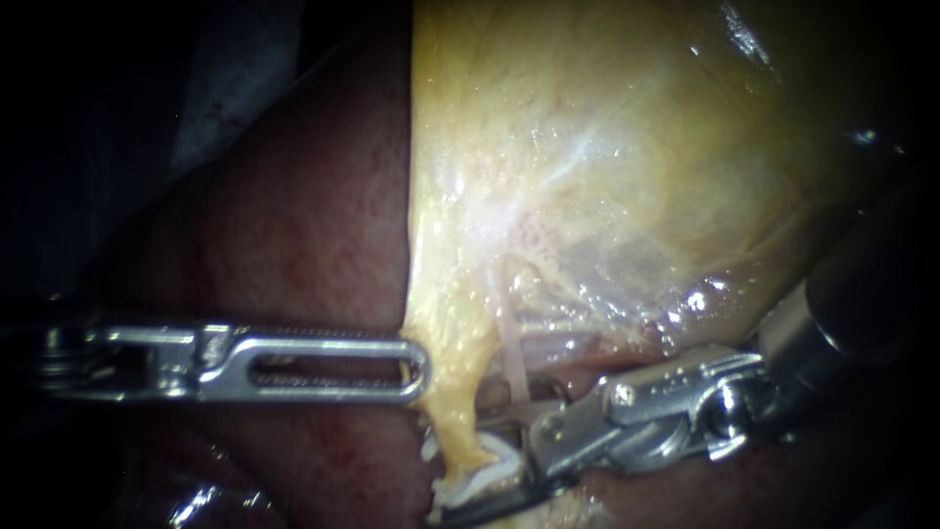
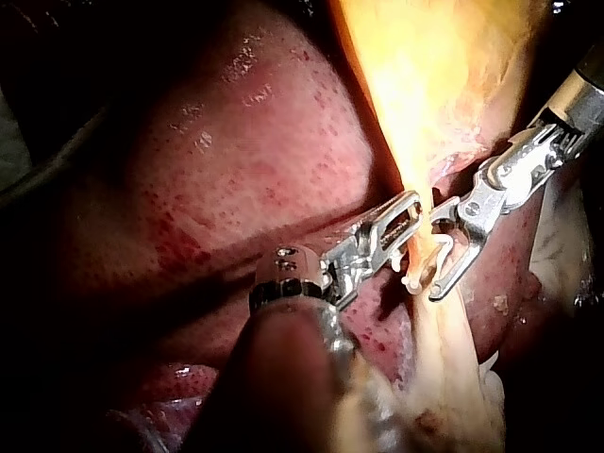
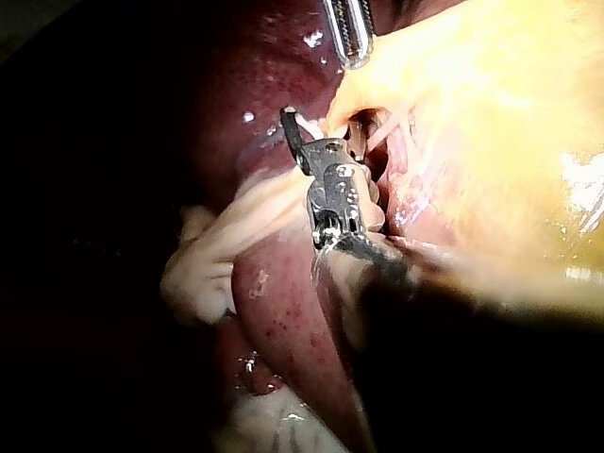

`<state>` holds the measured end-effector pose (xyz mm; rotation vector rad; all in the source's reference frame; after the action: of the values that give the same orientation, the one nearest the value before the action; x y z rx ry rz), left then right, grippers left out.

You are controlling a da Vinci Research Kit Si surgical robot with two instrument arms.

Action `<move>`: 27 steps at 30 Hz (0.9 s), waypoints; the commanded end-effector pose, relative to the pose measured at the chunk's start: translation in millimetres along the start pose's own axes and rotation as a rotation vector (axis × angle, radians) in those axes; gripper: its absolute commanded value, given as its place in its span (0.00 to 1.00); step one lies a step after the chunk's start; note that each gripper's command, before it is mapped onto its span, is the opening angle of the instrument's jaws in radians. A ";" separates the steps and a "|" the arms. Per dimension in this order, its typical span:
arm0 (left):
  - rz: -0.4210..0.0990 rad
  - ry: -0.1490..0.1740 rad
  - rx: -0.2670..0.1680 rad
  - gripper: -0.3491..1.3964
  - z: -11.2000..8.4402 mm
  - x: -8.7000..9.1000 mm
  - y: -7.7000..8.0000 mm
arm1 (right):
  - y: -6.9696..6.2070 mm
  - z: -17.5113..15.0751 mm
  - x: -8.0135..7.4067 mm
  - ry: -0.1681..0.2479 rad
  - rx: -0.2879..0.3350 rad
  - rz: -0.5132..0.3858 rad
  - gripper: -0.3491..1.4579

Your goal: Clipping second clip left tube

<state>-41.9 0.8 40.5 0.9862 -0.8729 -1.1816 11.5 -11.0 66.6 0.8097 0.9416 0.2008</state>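
The yellow gallbladder point(image 1: 607, 147) lies against the dark red liver point(image 1: 294, 225). From its lower edge a yellow-coated strand, the left tube point(image 1: 455, 411), runs down to a white clip point(image 1: 480, 478). Beside it on the right is a thin pale tube point(image 1: 513, 358). My left instrument point(image 1: 416, 367) comes in level, its slotted jaws shut on the gallbladder's edge point(image 2: 415, 226). My right instrument point(image 1: 480, 460) stands with open jaws astride the left tube near the clip; the left wrist view shows the gap point(image 2: 436, 257). In the right wrist view both jaws of my right instrument point(image 3: 326, 127) show.
Liver surface point(image 2: 236, 160) fills the space beneath and beside both instruments. Pale loose tissue point(image 3: 203, 264) hangs below the tubes. My left instrument's jaw tip point(image 3: 347, 38) shows ahead of my right instrument in the right wrist view. Dark surroundings border the field.
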 end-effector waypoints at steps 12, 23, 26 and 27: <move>0.000 0.000 0.000 0.16 0.1 0.0 0.0 | 1.2 0.2 0.1 -0.002 -0.010 0.076 0.25; 0.000 0.000 -0.001 0.16 0.1 0.0 0.0 | 1.8 -0.1 -0.3 -0.047 -0.025 0.093 0.02; 0.000 -0.001 -0.001 0.16 0.2 0.0 0.1 | 1.8 -0.1 -0.3 -0.047 -0.024 0.092 0.02; 0.000 -0.001 -0.001 0.16 0.2 0.0 0.1 | 1.8 -0.1 -0.3 -0.047 -0.024 0.092 0.02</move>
<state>-42.0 0.8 40.6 0.9851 -0.8729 -1.1820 11.6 -9.8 68.0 0.8342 0.8554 0.2744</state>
